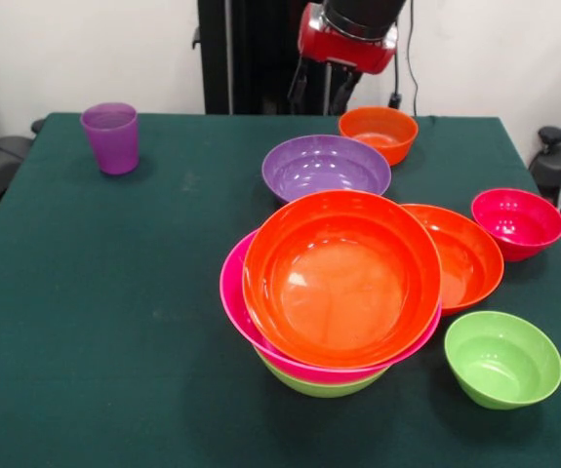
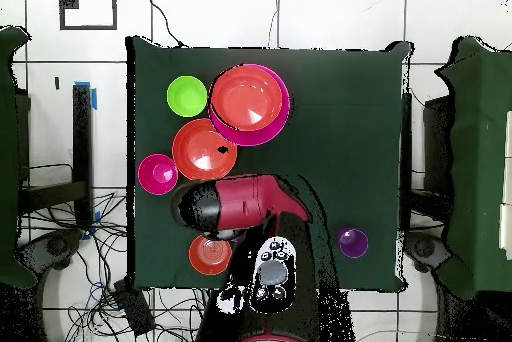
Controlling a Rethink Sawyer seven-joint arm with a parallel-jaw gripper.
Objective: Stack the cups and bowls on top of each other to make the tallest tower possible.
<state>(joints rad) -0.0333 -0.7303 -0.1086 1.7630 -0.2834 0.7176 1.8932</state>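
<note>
Front view shows the pincer (image 1: pixel 327 90) raised at the bench's (image 1: pixel 114 292) far edge, fingers hanging parted and empty. Just below it sits the purple bowl (image 1: pixel 326 167), likely the next pick, with a small orange bowl (image 1: pixel 379 131) beside it. Further out stands the tower (image 1: pixel 334 283), widest bowls nested low for steadiness. The purple cup (image 1: pixel 110 136) stands well apart. No readable writing anywhere

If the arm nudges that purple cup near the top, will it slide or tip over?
The purple cup looks like light, glossy plastic, so it probably slides easily on the table. It stands upright, taller than wide, so a high push may well tip it. On its side, it would likely roll.
</note>
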